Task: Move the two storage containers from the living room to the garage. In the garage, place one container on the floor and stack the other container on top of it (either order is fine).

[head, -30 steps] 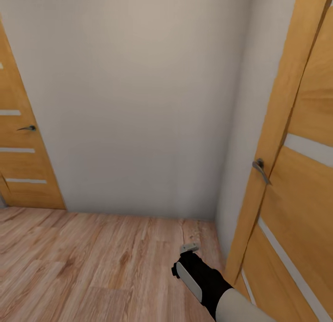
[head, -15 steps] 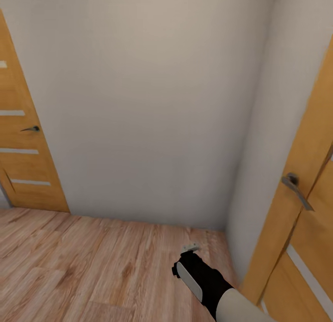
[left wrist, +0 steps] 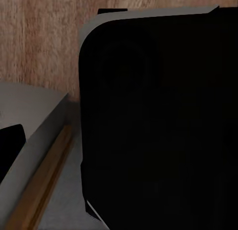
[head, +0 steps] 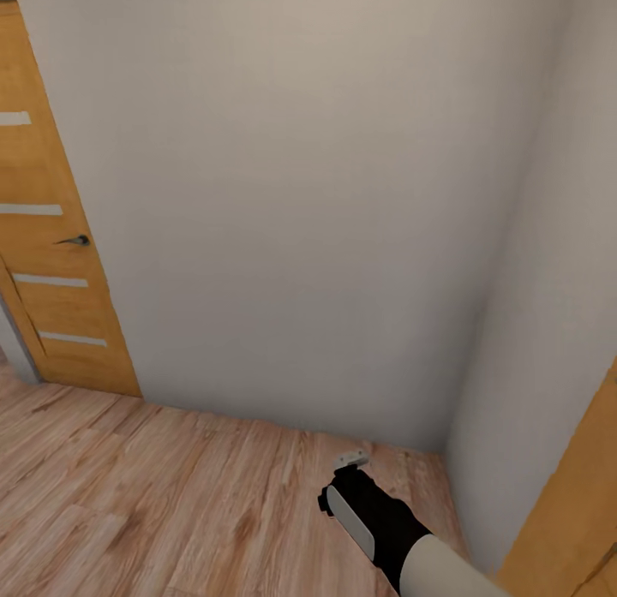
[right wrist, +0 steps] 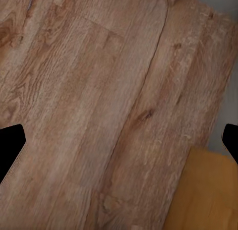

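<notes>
Closest in, the right arm (head: 411,541) reaches forward and down from the lower edge of the head view, its pale forearm ending in a black wrist, and the right gripper (head: 351,457) shows only as a small pale tip over the wood-plank floor (head: 154,503). From the head I cannot tell how its jaws stand. The right wrist view settles it: the two black fingertips (right wrist: 10,150) sit at opposite edges of the picture, spread wide with nothing but bare planks between them. That same view also catches an orange-brown corner (right wrist: 206,190) low on the floor, probably the foot of the door at the robot's right, though it is too cropped to be sure.

The left wrist view gives something the head view lacks: a large black rounded body (left wrist: 158,121) very close to the lens, beside a grey surface with a thin wooden strip (left wrist: 44,185) and a patch of plank floor beyond. How the left jaws stand cannot be made out there.

Further off, a plain pale wall (head: 300,194) meets the floor. At the far left stands a wooden door (head: 47,237) with light stripes and a dark handle (head: 77,240). Another door's edge (head: 570,511) is cut off at the lower right. The surroundings are a wood-floored corner; neither storage container is in sight.
</notes>
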`<state>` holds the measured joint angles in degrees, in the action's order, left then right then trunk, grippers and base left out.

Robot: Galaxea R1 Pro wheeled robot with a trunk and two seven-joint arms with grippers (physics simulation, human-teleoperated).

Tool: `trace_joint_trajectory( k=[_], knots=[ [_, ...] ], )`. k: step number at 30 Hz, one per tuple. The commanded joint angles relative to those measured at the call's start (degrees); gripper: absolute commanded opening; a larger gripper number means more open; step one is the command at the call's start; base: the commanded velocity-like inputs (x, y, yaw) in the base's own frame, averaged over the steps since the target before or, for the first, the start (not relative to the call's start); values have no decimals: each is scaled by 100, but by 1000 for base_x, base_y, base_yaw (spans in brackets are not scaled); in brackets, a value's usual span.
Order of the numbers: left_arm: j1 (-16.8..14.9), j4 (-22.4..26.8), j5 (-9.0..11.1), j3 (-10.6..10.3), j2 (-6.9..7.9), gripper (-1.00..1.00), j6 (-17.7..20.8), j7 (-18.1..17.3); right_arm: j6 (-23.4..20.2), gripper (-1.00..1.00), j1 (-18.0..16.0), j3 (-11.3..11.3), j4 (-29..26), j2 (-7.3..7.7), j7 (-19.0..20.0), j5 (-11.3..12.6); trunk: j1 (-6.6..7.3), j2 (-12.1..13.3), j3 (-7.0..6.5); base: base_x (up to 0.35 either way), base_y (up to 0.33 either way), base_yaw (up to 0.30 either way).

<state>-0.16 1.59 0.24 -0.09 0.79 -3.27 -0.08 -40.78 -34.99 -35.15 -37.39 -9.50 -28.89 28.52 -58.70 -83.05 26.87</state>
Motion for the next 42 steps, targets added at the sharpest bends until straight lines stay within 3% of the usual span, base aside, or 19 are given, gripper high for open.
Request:
trace_joint_trajectory(
  k=[1, 21, 27, 42],
  knots=[
    [-2, 0, 2, -3, 0, 100, -16, -1, -10, 100, -5, -27, -6, 3, -56, 62, -3, -3, 6, 305, 0, 241],
    [-2, 0, 2, 0, 0, 100, -16, -1, 77, 100, -2, -41, 646, -50, 372, 40, -3, -3, 6, 293, 0, 35],
    [-2, 0, 2, 7, 0, 100, -16, -1, 287, 100, 1, -40, 765, -50, 375, 38, -3, -3, 6, 107, 0, 250],
    [-2, 0, 2, 17, 0, 100, -16, 11, 317, 100, 1, -45, 777, -50, 383, 39, -3, -3, 6, 4, 0, 298]
  ],
)
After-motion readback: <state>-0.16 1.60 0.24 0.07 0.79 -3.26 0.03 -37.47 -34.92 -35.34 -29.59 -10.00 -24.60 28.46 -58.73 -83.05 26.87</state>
